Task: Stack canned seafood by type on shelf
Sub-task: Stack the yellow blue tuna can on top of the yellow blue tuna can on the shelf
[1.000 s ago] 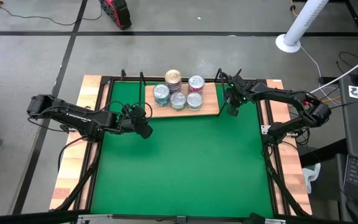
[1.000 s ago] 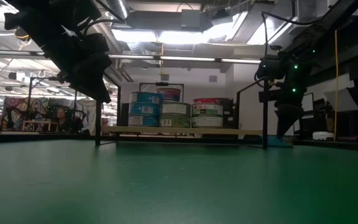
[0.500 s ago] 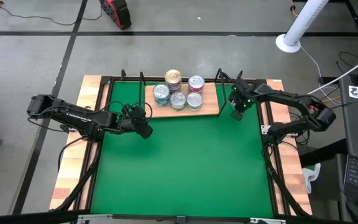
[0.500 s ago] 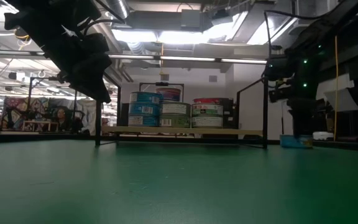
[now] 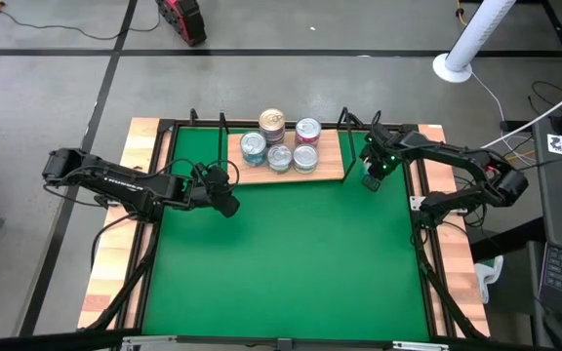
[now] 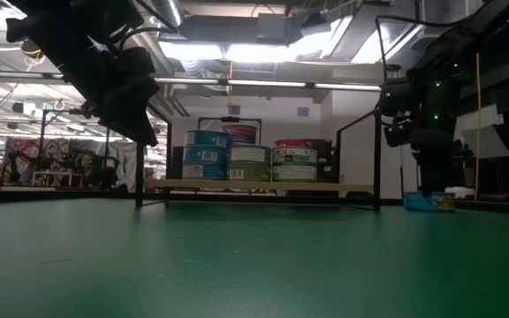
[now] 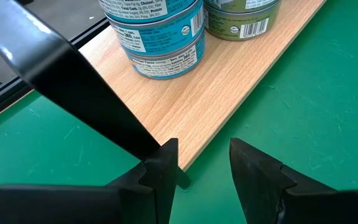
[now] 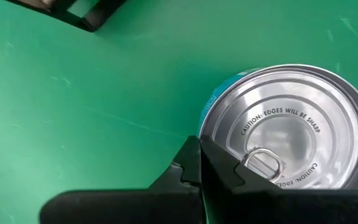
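The light wooden shelf [image 5: 332,168] lies at the far middle of the green mat with several tins of canned seafood [image 5: 279,156] stacked on it; the low view shows blue [image 6: 208,155] and green-labelled [image 6: 249,163] stacks. One blue tin with a silver pull-tab lid [image 8: 291,130] sits flat on the mat right of the shelf [image 6: 429,202]. My right gripper [image 8: 199,163] is shut and points down at that tin's edge [image 5: 369,180]. My left gripper [image 7: 204,165] hangs open above the shelf's near left corner [image 5: 225,202], holding nothing. My right gripper stands with its shut fingertips [image 8: 211,167] against the lid's rim [image 8: 205,127] on one side of the blue tin. The fingers come from above, pointing down. The tin lies flat on the mat, lid up.
Thin black wire posts [image 6: 377,159] rise at the shelf's sides. A black frame and wooden boards [image 5: 144,146] border the mat. Bare green mat [image 5: 291,263] stretches toward the near edge.
My right gripper, shut throughout, has moved mostly toward the table's near edge, slightly right, and rolled about its own axis. The blue tin has slid along the mat with it, staying flat.
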`<state>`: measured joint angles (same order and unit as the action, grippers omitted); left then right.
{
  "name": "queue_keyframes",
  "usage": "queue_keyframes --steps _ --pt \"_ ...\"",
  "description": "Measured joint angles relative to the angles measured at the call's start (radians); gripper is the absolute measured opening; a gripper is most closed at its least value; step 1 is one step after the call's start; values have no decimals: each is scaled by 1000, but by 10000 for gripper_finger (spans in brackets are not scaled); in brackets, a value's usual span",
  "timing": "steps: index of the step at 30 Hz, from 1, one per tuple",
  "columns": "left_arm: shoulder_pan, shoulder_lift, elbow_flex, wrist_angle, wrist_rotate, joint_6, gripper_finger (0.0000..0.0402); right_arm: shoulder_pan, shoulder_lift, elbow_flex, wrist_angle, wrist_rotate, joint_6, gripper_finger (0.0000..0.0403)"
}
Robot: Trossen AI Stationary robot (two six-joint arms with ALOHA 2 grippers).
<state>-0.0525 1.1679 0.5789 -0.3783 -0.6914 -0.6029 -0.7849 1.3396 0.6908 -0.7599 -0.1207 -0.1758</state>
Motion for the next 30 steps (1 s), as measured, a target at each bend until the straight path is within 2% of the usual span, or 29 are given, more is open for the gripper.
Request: queue_keyframes --steps 9,18,30 --pt "0 0 0 0 0 0 141 0 -21 1 4 -29 -4 0" --pt "0 0 0 0 0 0 141 0 -65 80 -105 29 -12 0" --pt "0 0 0 0 0 0 141 0 -68 134 -228 -10 14 0"
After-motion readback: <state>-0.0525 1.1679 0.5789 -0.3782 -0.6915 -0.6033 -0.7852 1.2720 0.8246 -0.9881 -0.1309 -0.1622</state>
